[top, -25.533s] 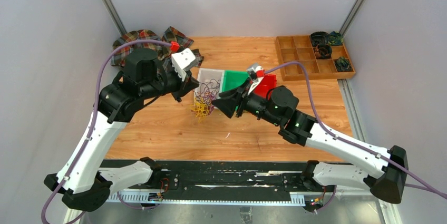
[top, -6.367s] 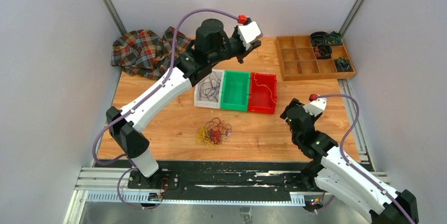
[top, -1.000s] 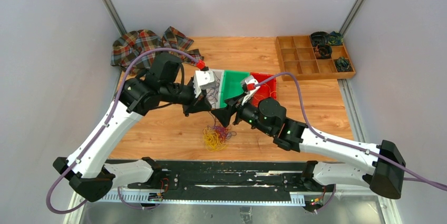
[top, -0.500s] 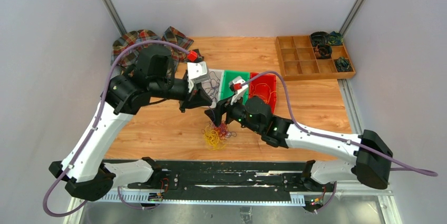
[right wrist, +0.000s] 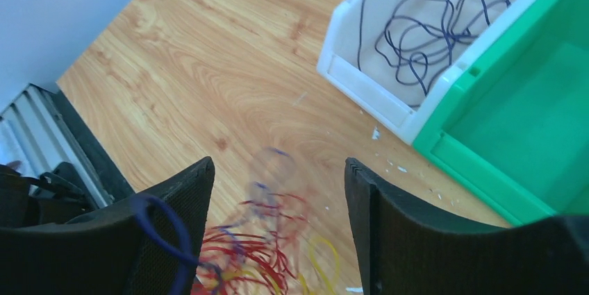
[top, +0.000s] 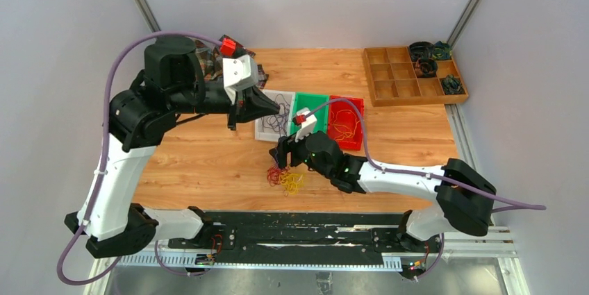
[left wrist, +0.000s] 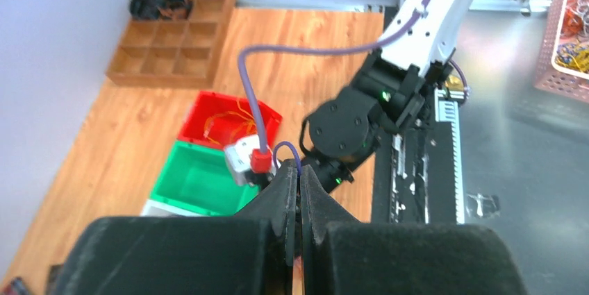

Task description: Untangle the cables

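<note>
The tangle of dark red, yellow and purple cables (top: 287,180) hangs in the air over the wooden table and shows blurred in the right wrist view (right wrist: 271,257). My right gripper (top: 280,164) hangs open just above it (right wrist: 278,170), one finger on each side. A purple cable (right wrist: 163,239) loops over its left finger. My left gripper (top: 279,109) is raised near the white bin (top: 267,131), shut on a thin purple cable (left wrist: 288,153) whose loop sticks out past the tips (left wrist: 299,173). More purple cables (right wrist: 417,31) lie in the white bin (right wrist: 361,83).
A green bin (top: 314,98) and a red bin (top: 360,144) holding yellow cables stand right of the white bin. A wooden compartment tray (top: 389,76) is at the back right. A plaid cloth (top: 208,51) lies at the back left, mostly behind my left arm.
My left gripper has lifted and drawn back toward the white bin, shut on the purple cable. My right gripper has moved left and down over the tangle, which has shifted slightly.
</note>
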`<control>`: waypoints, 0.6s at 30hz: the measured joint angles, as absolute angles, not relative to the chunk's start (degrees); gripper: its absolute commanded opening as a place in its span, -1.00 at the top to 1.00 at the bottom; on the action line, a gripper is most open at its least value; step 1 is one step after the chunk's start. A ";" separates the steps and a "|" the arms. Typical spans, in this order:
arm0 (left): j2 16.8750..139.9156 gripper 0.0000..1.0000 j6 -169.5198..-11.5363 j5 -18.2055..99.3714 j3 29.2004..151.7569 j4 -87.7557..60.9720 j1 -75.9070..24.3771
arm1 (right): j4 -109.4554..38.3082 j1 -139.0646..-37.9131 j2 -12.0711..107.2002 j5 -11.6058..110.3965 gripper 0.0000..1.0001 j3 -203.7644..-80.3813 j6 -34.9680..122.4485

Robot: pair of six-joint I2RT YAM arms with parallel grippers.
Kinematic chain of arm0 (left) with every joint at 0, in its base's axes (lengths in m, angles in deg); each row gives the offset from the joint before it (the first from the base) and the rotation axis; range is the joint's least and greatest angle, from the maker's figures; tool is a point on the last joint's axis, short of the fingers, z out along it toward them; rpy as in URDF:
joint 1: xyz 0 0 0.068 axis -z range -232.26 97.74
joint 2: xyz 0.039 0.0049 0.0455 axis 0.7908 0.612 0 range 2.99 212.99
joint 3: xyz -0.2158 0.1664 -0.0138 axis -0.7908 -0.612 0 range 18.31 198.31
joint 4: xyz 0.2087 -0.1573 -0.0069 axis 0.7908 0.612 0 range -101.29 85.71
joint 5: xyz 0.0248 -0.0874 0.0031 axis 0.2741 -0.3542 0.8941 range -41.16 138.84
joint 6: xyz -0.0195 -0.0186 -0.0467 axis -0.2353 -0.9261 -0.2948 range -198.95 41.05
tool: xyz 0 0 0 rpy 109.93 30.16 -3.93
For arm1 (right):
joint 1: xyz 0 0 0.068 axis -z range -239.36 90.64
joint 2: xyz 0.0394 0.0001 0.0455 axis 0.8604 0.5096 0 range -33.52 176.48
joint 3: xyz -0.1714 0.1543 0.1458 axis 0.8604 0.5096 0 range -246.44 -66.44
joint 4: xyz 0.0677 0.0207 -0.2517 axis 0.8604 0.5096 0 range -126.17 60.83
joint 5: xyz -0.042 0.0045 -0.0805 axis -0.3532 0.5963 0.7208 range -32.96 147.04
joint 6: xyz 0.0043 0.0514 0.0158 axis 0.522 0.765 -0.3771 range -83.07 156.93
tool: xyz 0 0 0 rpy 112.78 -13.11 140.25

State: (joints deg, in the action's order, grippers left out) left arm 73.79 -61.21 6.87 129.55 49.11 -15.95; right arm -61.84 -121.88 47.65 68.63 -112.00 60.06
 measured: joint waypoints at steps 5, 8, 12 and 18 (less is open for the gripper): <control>76.51 0.99 -59.90 8.07 138.80 49.35 -15.95 | -62.45 -121.88 48.96 70.75 -0.35 -109.14 61.37; 78.23 0.99 -58.57 10.06 144.89 49.55 -15.93 | -62.91 -121.88 49.77 71.65 -0.34 -107.98 62.05; 79.48 0.99 -56.25 13.82 150.49 48.65 -15.95 | -63.54 -121.88 50.82 72.13 -0.33 -107.17 62.97; 77.47 0.99 -53.85 19.68 149.02 42.67 -15.95 | -64.24 -121.88 52.35 72.35 -0.31 -105.70 63.95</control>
